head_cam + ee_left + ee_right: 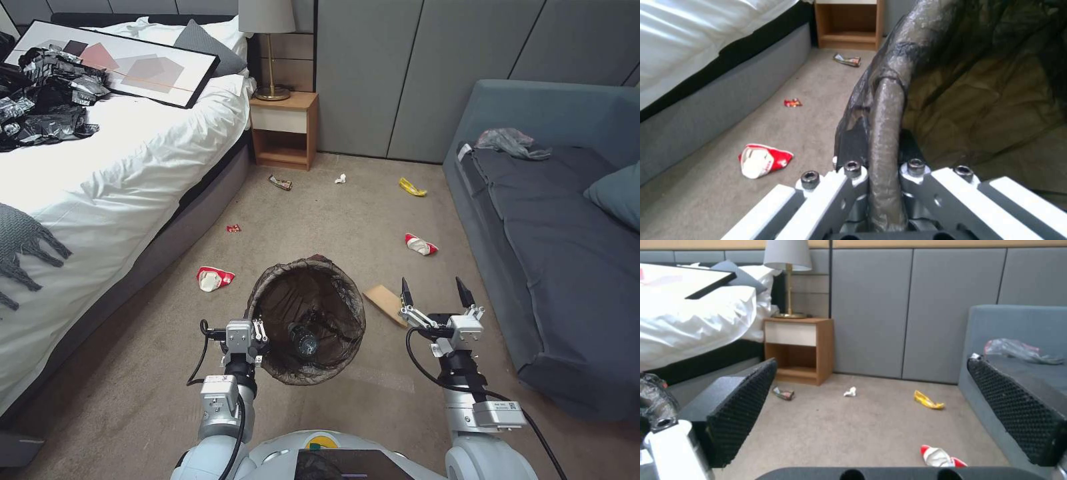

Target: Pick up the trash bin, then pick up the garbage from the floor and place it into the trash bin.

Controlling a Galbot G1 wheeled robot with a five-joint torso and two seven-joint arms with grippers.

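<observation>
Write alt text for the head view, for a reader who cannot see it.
The left gripper is shut on the rim of the round bag-lined trash bin, with a clear plastic bottle inside. The right gripper hangs open above a flat tan paper bag on the beige carpet, between a white bed and a grey-blue sofa.

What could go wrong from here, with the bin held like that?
1. The left gripper pinches the trash bin by one spot on its bag-covered rim; the slick liner could slip or the bin could tilt, spilling the bottle inside.
2. The tan paper bag lies flat beside the bin; the open right gripper above it may struggle to get its fingers under it.
</observation>
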